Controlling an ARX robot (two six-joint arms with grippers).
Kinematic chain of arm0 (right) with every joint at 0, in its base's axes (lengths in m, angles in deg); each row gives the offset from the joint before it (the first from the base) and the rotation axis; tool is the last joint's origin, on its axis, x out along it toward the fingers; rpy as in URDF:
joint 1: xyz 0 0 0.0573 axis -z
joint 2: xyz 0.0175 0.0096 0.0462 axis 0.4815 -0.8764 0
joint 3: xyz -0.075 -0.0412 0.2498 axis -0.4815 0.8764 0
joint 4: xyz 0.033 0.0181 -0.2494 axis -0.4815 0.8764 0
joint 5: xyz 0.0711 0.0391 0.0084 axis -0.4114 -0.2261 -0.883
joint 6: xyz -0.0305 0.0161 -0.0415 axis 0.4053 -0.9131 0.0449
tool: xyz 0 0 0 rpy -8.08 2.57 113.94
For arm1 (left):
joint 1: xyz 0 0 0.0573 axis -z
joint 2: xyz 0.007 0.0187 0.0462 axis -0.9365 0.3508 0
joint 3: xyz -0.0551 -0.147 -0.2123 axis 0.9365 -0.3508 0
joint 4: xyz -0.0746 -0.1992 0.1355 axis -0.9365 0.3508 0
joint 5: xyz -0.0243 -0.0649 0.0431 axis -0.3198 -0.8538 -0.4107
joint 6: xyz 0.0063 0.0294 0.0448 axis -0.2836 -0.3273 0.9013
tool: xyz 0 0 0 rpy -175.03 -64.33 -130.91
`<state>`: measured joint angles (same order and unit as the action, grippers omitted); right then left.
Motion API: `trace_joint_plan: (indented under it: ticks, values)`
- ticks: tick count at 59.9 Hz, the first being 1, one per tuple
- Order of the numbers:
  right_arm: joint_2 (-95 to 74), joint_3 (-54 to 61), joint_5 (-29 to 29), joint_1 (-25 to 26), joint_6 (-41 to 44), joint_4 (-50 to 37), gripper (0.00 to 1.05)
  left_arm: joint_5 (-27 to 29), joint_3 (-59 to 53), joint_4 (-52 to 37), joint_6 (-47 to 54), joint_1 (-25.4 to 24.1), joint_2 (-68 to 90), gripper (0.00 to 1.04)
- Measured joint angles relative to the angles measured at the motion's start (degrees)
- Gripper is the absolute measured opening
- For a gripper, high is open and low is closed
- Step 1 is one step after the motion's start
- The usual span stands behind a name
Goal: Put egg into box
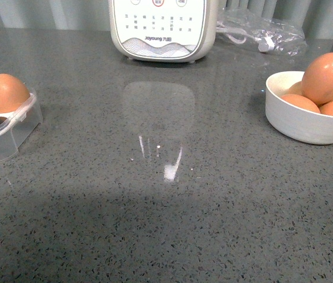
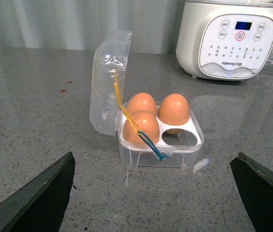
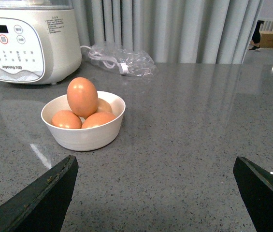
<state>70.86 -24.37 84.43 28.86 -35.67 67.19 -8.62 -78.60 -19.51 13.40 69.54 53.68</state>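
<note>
The box (image 2: 160, 147), a clear plastic egg case, stands with its lid (image 2: 108, 82) tipped up. Three brown eggs (image 2: 141, 126) fill its cups and one cup (image 2: 177, 137) is bare. My left gripper (image 2: 154, 174) is open just short of the box, with nothing between its fingers. Several brown eggs lie in a white bowl (image 3: 85, 137), and one egg (image 3: 82, 96) stands upright on top of the pile. My right gripper (image 3: 155, 164) is open and empty, a short way from the bowl. In the front view the box (image 1: 7, 132) is at the far left and the bowl (image 1: 299, 121) at the far right; neither arm shows there.
A white Joyoung appliance (image 1: 163, 29) stands at the back middle of the grey counter (image 1: 166, 206). A clear plastic bag with a cable (image 1: 260, 32) lies behind the bowl. A yellow and blue band (image 2: 141, 135) hangs across the box.
</note>
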Motion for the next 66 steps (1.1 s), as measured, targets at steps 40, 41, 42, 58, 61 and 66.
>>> trace_joint_plan:
  ticks: [40, 41, 42, 58, 61, 66]
  values:
    - [0.00, 0.00, 0.00, 0.00, 0.00, 0.00, 0.98, 0.00, 0.00, 0.00, 0.00, 0.00, 0.00, 0.98]
    - [0.00, 0.00, 0.00, 0.00, 0.00, 0.00, 0.98, 0.00, 0.00, 0.00, 0.00, 0.00, 0.00, 0.98]
    - [0.00, 0.00, 0.00, 0.00, 0.00, 0.00, 0.98, 0.00, 0.00, 0.00, 0.00, 0.00, 0.00, 0.98]
    - [0.00, 0.00, 0.00, 0.00, 0.00, 0.00, 0.98, 0.00, 0.00, 0.00, 0.00, 0.00, 0.00, 0.98]
    - [0.00, 0.00, 0.00, 0.00, 0.00, 0.00, 0.98, 0.00, 0.00, 0.00, 0.00, 0.00, 0.00, 0.98]
    - [0.00, 0.00, 0.00, 0.00, 0.00, 0.00, 0.98, 0.00, 0.00, 0.00, 0.00, 0.00, 0.00, 0.98]
